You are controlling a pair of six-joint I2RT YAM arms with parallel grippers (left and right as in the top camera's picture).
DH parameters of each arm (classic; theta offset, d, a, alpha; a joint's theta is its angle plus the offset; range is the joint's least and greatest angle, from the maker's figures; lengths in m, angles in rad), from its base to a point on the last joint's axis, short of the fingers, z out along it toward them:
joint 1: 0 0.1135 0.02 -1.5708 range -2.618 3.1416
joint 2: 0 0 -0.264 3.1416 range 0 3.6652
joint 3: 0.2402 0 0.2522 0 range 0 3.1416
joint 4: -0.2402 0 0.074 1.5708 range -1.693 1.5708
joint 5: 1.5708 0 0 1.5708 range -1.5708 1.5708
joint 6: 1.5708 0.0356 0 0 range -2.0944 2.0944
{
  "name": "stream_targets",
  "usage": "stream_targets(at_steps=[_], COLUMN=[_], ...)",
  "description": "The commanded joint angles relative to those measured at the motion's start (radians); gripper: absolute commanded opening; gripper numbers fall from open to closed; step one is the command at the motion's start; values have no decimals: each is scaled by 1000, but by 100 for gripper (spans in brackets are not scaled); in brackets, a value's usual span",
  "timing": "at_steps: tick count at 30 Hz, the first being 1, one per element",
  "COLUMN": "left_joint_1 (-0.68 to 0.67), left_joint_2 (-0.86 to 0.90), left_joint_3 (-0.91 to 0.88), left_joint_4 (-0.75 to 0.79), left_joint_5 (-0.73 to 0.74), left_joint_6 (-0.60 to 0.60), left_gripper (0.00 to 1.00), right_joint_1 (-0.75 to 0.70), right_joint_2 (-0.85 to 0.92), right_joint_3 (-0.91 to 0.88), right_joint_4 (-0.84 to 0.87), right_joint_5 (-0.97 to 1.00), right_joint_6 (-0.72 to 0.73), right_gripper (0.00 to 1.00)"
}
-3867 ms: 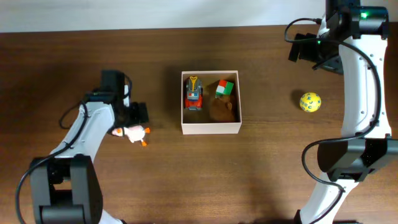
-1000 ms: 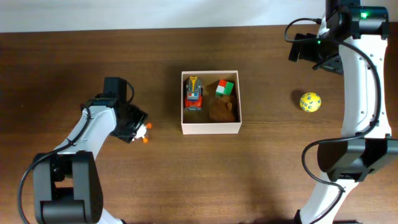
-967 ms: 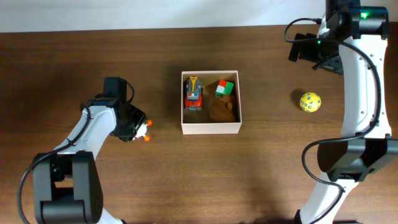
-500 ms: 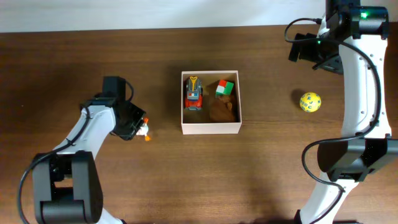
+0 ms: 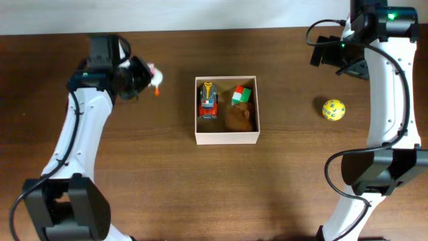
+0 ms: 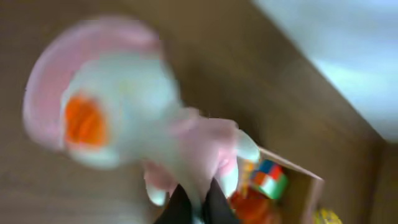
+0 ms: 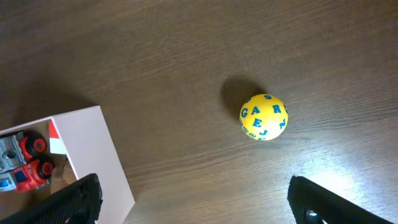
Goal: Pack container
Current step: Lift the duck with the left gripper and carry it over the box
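The container is a white-walled open box at the table's centre; inside lie a red toy truck, a coloured cube and a brown soft toy. My left gripper is shut on a small white toy bird with orange parts, held in the air left of the container's back corner. The left wrist view shows the bird blurred and large, with the dark fingertips pinching its lower end and the container beyond. My right gripper stands wide open and empty, high at the back right.
A yellow ball with blue letters rests on the wooden table right of the container, below my right gripper; the right wrist view shows the ball and the container's white wall.
My left gripper closed on the toy bird on the table, then lifted it up and toward the back, level with the container's far edge. The right arm has not moved.
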State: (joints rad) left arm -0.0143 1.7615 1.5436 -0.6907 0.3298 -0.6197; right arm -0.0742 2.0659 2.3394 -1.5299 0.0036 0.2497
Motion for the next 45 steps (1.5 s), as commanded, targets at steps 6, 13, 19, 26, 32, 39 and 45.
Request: stream_targets(at_steps=[6,13,19,26,32,39,45], left_joint_1=[-56,-195,-270,-296,-311,-358,-414], left_joint_2=[-16,-16,-15,-15,-13,-10,2], left_joint_3=[30,30,30,30,29,28,15], left_joint_4=[0,5,-2,-45,-108,-125,-168], left_joint_5=[211,213,166,68,2,-5,-107], left_joint_6=[268,585,750,801,840,879,959], left_gripper=[2,2,2,2,2,2,2], right_joint_1=[1,1,1,1,1,1,1], right_joint_2=[0,0,0,0,0,0,0], right_joint_3=[15,15,15,15,15,15,15], right_joint_4=[1,0,1,1,1,1,1], right_joint_5=[9,9,9,9,9,9,9], right_joint_6=[-6,-6,-6,-6,-6,-6,-6], right_gripper=[99,99,99,99,99,99,99])
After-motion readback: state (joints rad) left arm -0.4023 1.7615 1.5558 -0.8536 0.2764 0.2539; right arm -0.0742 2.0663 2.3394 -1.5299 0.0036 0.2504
